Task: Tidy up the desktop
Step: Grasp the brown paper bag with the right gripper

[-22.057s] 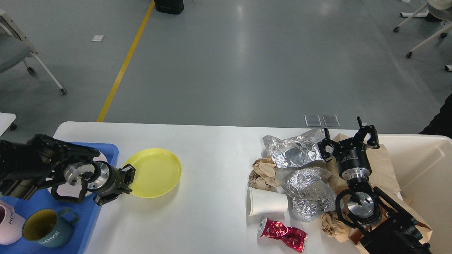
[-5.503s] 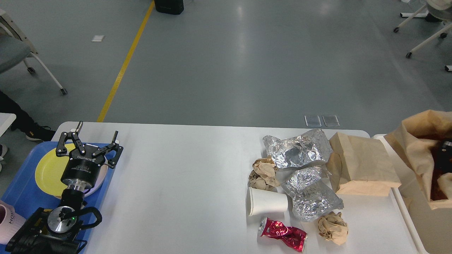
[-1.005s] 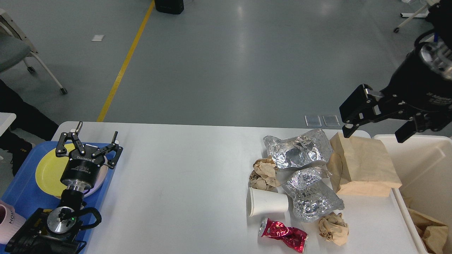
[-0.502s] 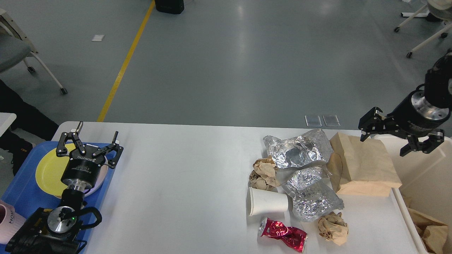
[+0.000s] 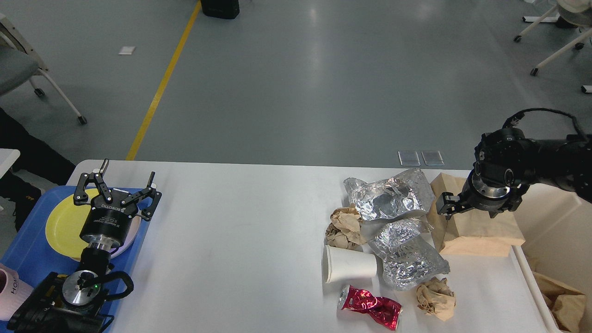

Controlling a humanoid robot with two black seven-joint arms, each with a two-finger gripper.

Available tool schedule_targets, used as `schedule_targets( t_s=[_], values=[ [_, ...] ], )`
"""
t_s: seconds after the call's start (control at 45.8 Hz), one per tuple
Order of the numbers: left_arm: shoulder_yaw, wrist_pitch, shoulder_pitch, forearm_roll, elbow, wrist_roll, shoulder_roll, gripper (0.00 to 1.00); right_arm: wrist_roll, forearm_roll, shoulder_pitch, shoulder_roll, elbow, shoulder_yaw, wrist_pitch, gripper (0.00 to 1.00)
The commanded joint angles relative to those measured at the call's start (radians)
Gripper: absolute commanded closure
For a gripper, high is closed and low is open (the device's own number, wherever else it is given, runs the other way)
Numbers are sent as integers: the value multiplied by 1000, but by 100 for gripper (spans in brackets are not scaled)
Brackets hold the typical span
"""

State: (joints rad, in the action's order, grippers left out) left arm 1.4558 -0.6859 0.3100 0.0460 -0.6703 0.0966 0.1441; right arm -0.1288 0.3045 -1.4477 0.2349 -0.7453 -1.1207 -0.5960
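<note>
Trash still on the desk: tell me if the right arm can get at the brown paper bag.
Probably yes. The right end effector already hangs over the bag's left edge, nothing lies on top of it, and only foil adjoins that side.

The desktop (image 5: 240, 222) is white. A yellow plate (image 5: 62, 226) sits on a blue tray (image 5: 27, 249). The crushed can (image 5: 370, 309) is shiny red, the foil (image 5: 388, 199) silver, the bag (image 5: 476, 226) brown.

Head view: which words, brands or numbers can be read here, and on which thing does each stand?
"ROBOTIQ", white letters on the black body of the left claw.
"HO", start of a cut-off word, on the pale pink ceramic mug.
Crushed red metal can: print unreadable.
Right claw: no readable text.
</note>
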Motion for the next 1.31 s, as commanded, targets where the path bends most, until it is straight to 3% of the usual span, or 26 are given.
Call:
schedule_targets(
  t_s=[0.0,0.197,0.415,0.568,0.743,0.917,1.026,1.288],
  values=[
    [0,0,0,0,0,0,0,3,1,2,105,-46,136,-1,71,1],
    [0,0,-2,0,0,0,0,3,3,16,299,-106,328,-25,87,1],
    [0,0,0,0,0,0,0,3,-15,2,369,-123,336,-16,228,0],
    [0,0,0,0,0,0,0,3,-18,-1,394,-131,323,-8,262,2],
    [0,0,0,0,0,0,0,3,-22,-5,409,-131,320,-1,344,29],
    [0,0,0,0,0,0,0,3,-25,-61,415,-112,320,2,357,71],
    [1,0,0,0,0,0,0,3,-58,-71,421,-106,320,-1,355,98],
    [0,0,0,0,0,0,0,3,-80,-120,412,-78,302,2,349,100]
  ],
)
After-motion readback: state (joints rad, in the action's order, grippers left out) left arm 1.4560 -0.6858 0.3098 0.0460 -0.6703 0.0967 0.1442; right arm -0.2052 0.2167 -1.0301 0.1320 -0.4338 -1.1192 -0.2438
